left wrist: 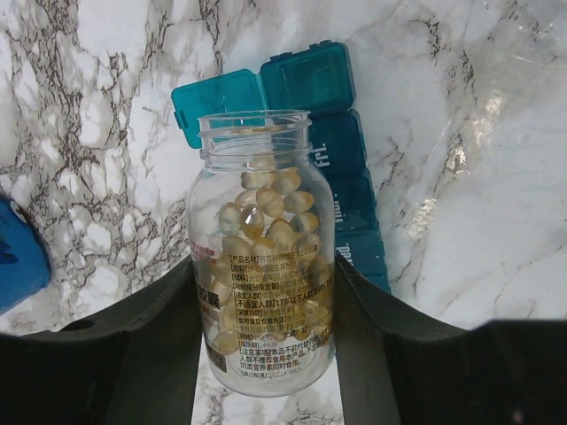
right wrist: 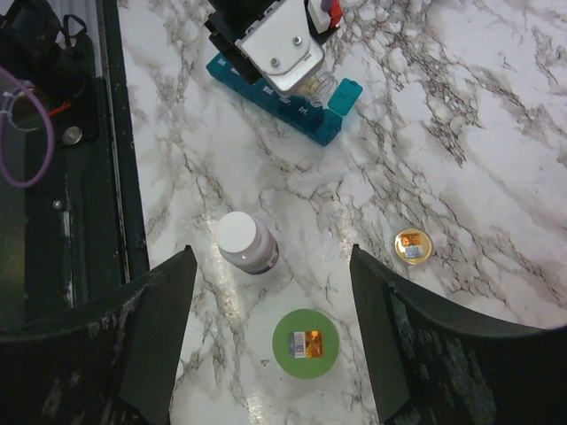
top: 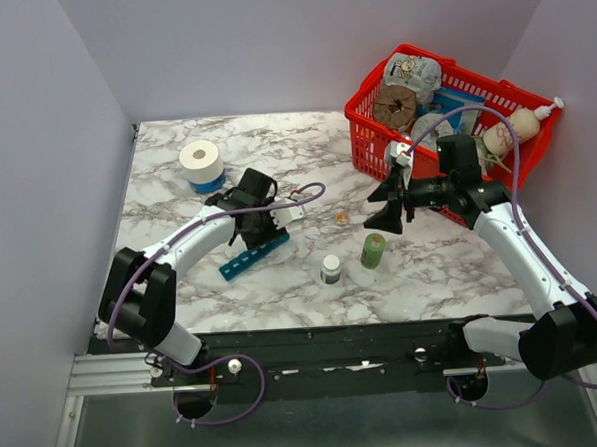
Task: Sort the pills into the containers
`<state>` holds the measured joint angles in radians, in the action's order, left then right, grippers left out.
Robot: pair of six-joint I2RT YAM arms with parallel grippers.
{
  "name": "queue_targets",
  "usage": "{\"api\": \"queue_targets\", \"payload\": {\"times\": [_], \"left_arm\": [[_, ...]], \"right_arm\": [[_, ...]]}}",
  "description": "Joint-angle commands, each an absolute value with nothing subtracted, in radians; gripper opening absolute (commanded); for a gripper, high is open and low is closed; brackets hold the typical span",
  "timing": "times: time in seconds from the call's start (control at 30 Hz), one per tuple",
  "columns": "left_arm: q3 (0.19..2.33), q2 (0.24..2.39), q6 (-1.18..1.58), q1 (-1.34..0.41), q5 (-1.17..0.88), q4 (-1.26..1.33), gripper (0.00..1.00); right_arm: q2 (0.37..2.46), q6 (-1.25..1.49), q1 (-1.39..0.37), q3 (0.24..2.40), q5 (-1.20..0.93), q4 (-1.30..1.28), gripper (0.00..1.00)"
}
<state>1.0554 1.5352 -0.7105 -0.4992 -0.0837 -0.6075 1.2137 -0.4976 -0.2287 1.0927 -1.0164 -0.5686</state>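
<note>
My left gripper (left wrist: 266,297) is shut on a small clear bottle (left wrist: 263,257) of yellowish pills (left wrist: 270,212). The bottle has no cap, and its open mouth points toward the blue pill-organiser strip (left wrist: 347,190), where one lid stands open at the end. In the top view the left gripper (top: 281,212) holds the bottle (top: 296,212) just above the strip (top: 252,257). A tan cap (top: 341,217) lies loose on the table. My right gripper (top: 387,205) is open and empty, hovering above a green bottle (right wrist: 306,343); its fingers (right wrist: 155,319) stand wide apart.
A white-capped dark bottle (top: 330,270) stands next to the green bottle (top: 372,250). A red wire basket (top: 374,139) full of items sits at the back right. A white tape roll (top: 201,163) stands at the back left. The tan cap (right wrist: 412,246) lies left of my right fingers.
</note>
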Motion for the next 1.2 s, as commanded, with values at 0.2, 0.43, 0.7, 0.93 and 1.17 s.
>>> {"api": "queue_targets", "payload": {"times": [0.2,0.43,0.7,0.93,1.17], "left_arm": [[1.103,1.566,-0.707,-0.558,0.035,-0.676,0.0],[1.121,1.592,-0.7,-0.586,0.067,-0.687,0.0],[1.138,1.617,-0.695,-0.604,0.104,-0.699,0.0],[1.152,1.638,-0.695,-0.627,0.149,-0.71,0.0],[1.155,1.644,-0.698,-0.629,0.158,-0.706,0.0]], "right_arm": [[1.219,-0.5,-0.224,1.089,-1.003,-0.541,0.79],[1.218,-0.5,-0.224,1.088,-0.994,-0.543,0.79],[1.221,-0.5,-0.224,1.089,-0.991,-0.543,0.79],[1.226,-0.502,-0.224,1.092,-0.989,-0.549,0.79],[1.227,-0.503,-0.222,1.094,-0.988,-0.551,0.79]]}}
